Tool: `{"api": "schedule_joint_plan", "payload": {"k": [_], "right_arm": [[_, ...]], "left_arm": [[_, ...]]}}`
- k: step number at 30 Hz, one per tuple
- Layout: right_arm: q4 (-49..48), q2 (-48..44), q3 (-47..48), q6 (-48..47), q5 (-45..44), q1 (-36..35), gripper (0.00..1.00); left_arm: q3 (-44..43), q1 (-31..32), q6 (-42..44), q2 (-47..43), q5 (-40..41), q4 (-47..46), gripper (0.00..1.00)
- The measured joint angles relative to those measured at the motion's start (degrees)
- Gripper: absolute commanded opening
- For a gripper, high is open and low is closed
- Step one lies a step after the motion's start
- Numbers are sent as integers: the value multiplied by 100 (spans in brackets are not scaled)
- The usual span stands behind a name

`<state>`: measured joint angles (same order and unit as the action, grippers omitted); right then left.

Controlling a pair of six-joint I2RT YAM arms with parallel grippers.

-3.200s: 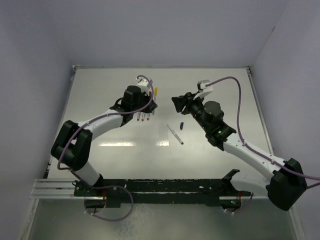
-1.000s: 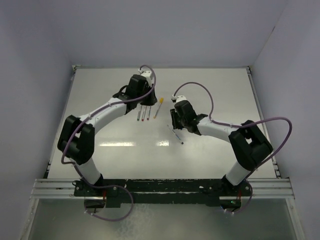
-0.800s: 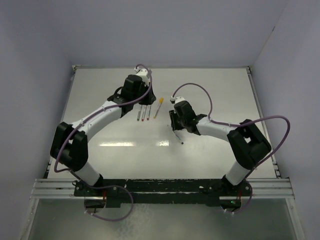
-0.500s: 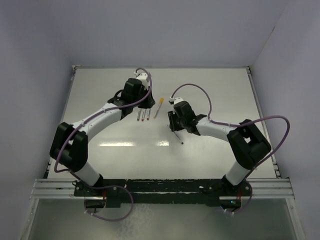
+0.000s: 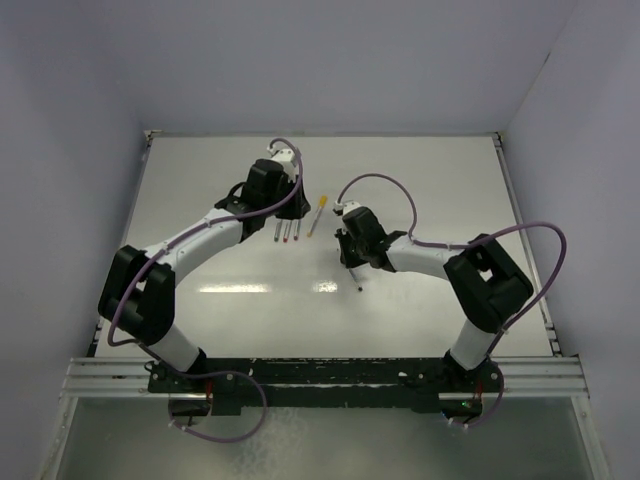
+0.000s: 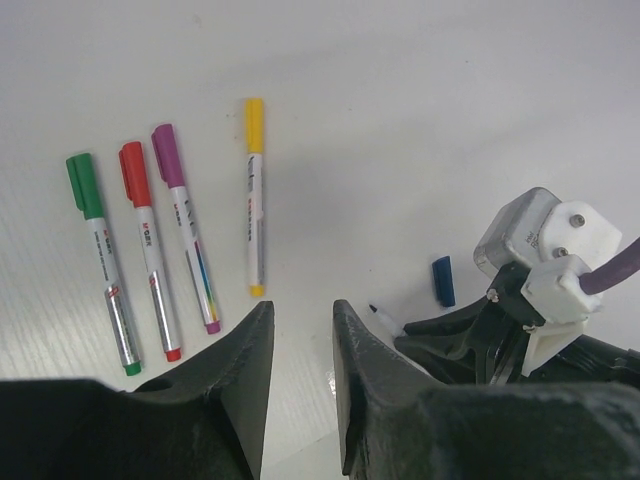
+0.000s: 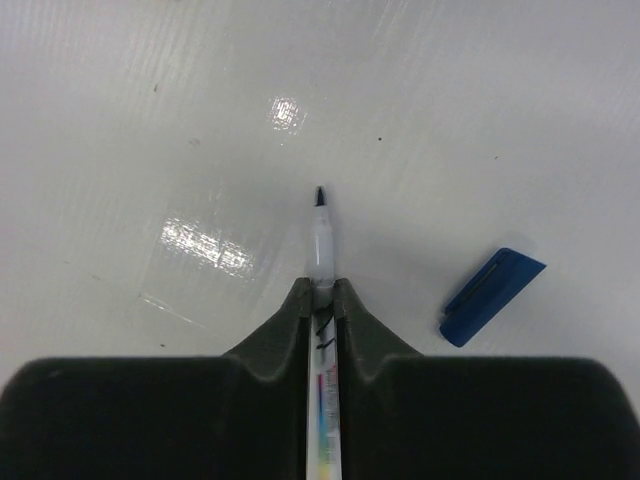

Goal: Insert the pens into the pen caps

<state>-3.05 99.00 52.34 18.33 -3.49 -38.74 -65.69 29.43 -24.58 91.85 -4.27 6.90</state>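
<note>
Judging by how things are lying, the job is sitting at four pens out of five. The green pen (image 6: 100,265), the red pen (image 6: 148,250), the purple pen (image 6: 188,230) and the yellow pen (image 6: 255,195) are all wearing their caps and lying side by side on the table (image 6: 450,90). The first three are close together, the yellow one a little apart. The left gripper (image 6: 300,315) is hovering above them with its fingers parted by a narrow gap and nothing between them.

The blue pair is what is left. The right gripper (image 7: 321,295) is pinching the last pen (image 7: 320,240), its jaws pressing shut on the barrel while the bare dark tip is sticking out ahead. The blue cap (image 7: 492,296) is lying loose on the table just to one side of that tip (not touching it, and not lined up with it either). The pen is being held low — whether lifted or resting on the surface I cannot tell — and the cap is lying ungripped, so the final joining is not yet done.
</note>
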Motion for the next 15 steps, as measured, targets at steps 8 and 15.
{"api": "schedule_joint_plan", "payload": {"k": [8, 15], "right_arm": [[72, 48, 59, 31, 109, -17, 0], [107, 11, 81, 155, 299, -31, 0]], "left_arm": [[61, 0, -15, -7, -2, -44, 34], [122, 0, -9, -7, -20, -92, 34]]}}
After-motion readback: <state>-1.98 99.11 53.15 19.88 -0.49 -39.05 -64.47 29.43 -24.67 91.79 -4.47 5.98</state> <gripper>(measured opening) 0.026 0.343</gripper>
